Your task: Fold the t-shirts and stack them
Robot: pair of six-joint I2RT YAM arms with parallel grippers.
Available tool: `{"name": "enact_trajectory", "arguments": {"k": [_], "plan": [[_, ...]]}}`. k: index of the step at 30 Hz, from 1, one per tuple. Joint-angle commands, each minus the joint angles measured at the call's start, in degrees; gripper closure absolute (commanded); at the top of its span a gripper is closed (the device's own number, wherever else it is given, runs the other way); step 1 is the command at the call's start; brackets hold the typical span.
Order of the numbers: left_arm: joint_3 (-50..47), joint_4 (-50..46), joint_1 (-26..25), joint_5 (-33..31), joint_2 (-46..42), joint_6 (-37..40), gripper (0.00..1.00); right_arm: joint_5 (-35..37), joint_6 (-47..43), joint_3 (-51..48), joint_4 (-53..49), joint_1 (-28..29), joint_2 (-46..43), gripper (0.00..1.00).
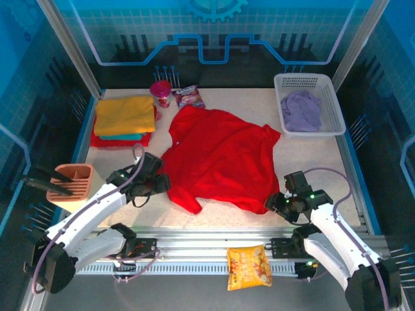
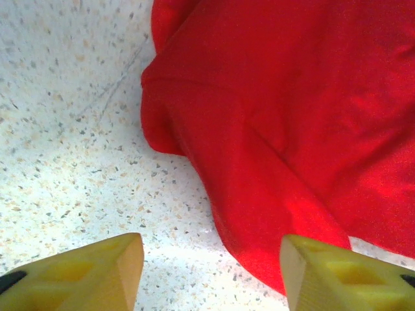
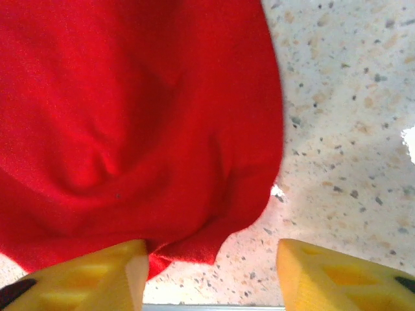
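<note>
1. On the table's [image 1: 117,162] middle, the red t-shirt [image 1: 220,155] lies spread and crumpled.
2. Left gripper [image 1: 157,185], at its near-left hem, stands open, holding nothing.
3. Right gripper [image 1: 276,203], at its near-right corner, likewise gapes empty.

The top camera looks steeply down from above and behind the arms, taking in the whole table [image 1: 117,162]. Each wrist camera sits close over the tabletop, facing past the left gripper [image 2: 212,265] or the right gripper [image 3: 211,265]. All three views share the red t-shirt [image 1: 220,155], and the wrist views catch its near left and near right edges.
</note>
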Motion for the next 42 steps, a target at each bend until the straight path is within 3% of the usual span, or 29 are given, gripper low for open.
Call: {"name": "enact_trajectory", "arguments": {"k": [1,5,11,14,17,19,21,25,34,38,42], "plan": [[-2.45,4.27,3.30,2.43,-0.11,-3.21,0.45,-2.23,0.63,-0.51,4.29,-0.68,1.38,0.50],[-5.06,9.55,10.68,8.56,4.00,-1.80,0.46,-3.85,0.38,-1.84,8.61,-0.74,4.06,0.54],[-6.45,19.92,11.25,9.86,12.95,-1.13,0.50,-4.66,1.04,-2.62,15.41,-0.68,7.22,0.60],[-7.23,23.51,11.25,10.37,15.76,-1.15,0.53,-4.68,1.29,-2.99,17.24,-0.72,8.13,0.69],[-9.00,27.57,11.25,8.71,16.33,-1.90,0.62,-3.35,1.17,-2.99,18.22,-0.86,8.23,0.77],[-9.39,28.83,11.50,8.10,16.16,-2.12,0.76,-3.46,0.87,-2.05,18.03,-1.27,8.32,0.85],[-7.67,26.36,11.93,7.54,15.82,-0.80,0.89,-2.83,-0.34,0.10,15.43,-1.99,8.05,0.93],[-1.64,17.47,13.32,9.26,14.85,3.46,1.00,-1.77,-4.14,5.38,7.63,-5.20,6.51,1.00],[21.19,-14.60,14.60,7.71,9.60,13.74,1.00,-0.73,-16.51,22.63,-11.79,-19.41,0.88,1.00],[26.72,-21.36,15.47,10.01,10.08,16.00,1.00,-2.73,-21.18,26.45,-14.05,-24.65,1.65,1.00],[24.50,-21.47,15.47,11.34,11.61,17.01,1.00,-6.15,-22.41,26.02,-14.82,-25.93,4.73,1.00]]}}
